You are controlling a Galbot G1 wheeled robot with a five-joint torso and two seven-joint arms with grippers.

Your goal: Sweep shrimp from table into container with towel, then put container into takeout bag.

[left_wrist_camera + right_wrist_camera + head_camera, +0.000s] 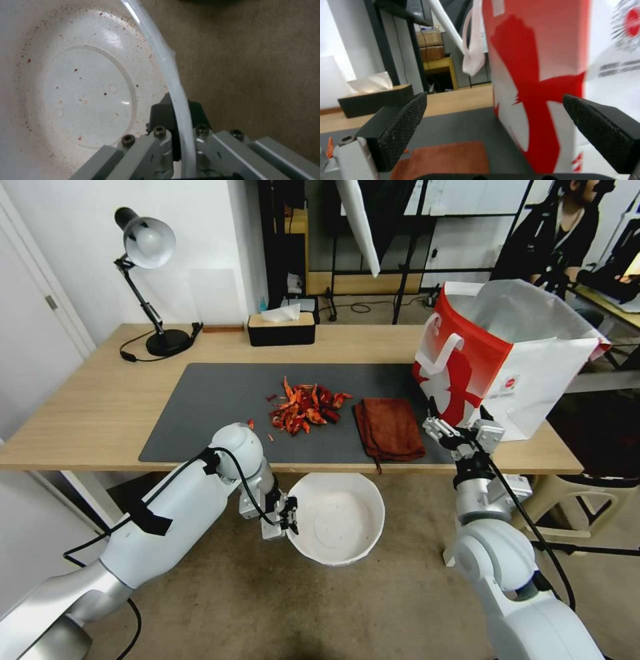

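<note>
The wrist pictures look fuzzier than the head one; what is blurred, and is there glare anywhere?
Right wrist view: the takeout bag is smeared and its small print unreadable, while the finger pads look sharp. Left wrist view: soft all over, with bright glare patches on the container. Head view: crisp, though the table edges bow.

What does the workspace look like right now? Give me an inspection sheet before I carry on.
Surface: table with dark mat.
Shrimp: heaped on the mat, a few strays beside it.
Towel: flat on the mat, between heap and takeout bag, untouched.
Container: held below the table's near edge, no shrimp inside.
Takeout bag: upright, mouth open.
Clutter: desk lamp, tissue box.
Left pincer: shut on the container's rim.
Right pincer: open, over the table's near edge by the towel.
Cables: lamp cord on the table.
Surroundings: carpet, shelving behind.
</note>
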